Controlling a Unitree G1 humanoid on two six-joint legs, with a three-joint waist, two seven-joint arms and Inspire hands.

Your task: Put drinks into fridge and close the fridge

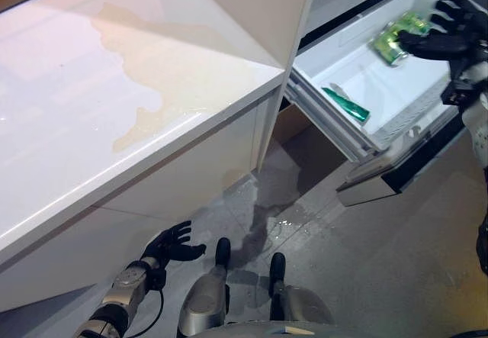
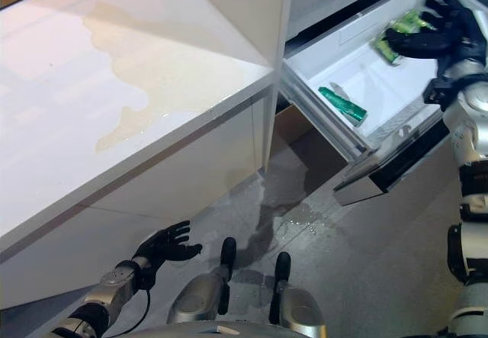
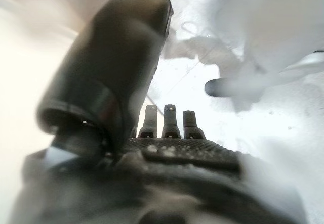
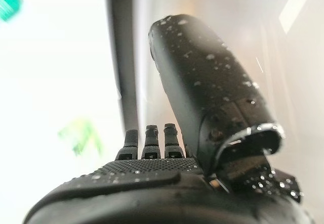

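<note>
Fingers [image 2: 438,4] of the right hand [image 2: 450,37] are spreading loosely over the open fridge drawer [image 2: 347,67], curling round nothing; the right wrist view is showing them straight, with the thumb standing apart. A green can [image 1: 398,37] is lying on its side in the drawer just under and beside that hand, and whether the fingers are touching it I cannot tell. A second green drink [image 2: 342,103] is lying flat nearer the drawer's front corner, well apart from the first. The drawer is standing pulled out beside the white counter [image 1: 114,109], which is bearing a pale spill [image 1: 145,71]. The left hand [image 1: 174,244] is hanging low by the counter's front, over the wet grey floor [image 1: 305,223], fingers relaxed and holding nothing.
</note>
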